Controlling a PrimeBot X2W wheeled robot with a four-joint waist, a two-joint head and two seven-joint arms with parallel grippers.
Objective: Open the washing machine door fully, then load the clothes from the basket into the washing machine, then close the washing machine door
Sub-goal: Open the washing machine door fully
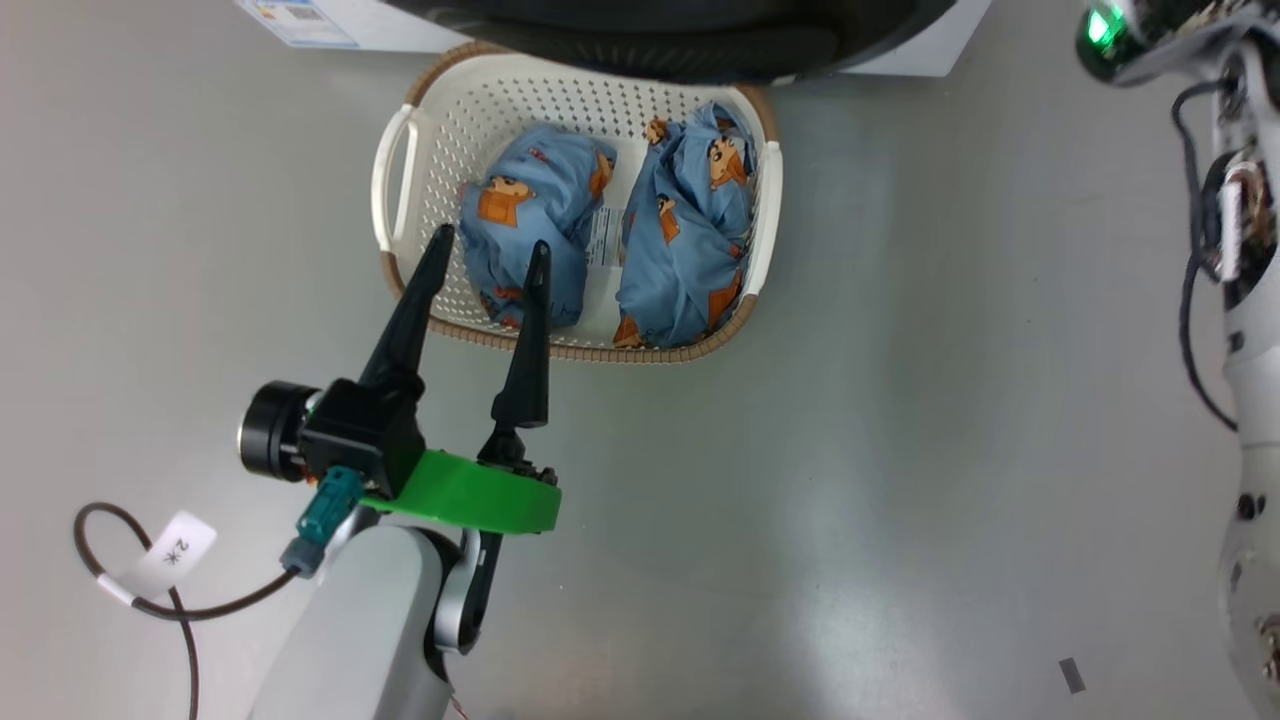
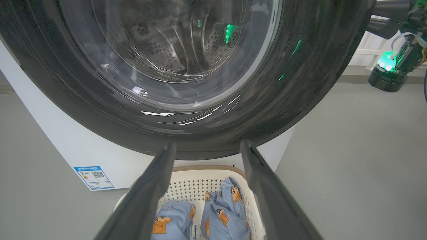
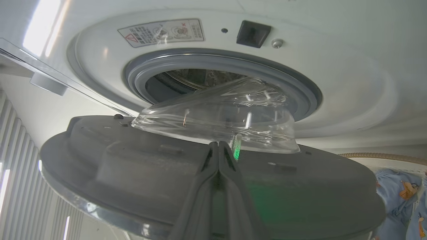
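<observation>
two clothes bundles [image 1: 680, 240] near left tool [image 1: 492, 238]

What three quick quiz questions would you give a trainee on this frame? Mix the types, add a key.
1. True or false: both clothes bundles lie in the basket.
2. The left gripper is: A) open and holding nothing; B) shut on a bundle; C) shut and empty.
3. Fill in: the right gripper, close to the inner side of the washing machine door, has its fingers ___.
Key: 1 true; 2 A; 3 shut.
</observation>
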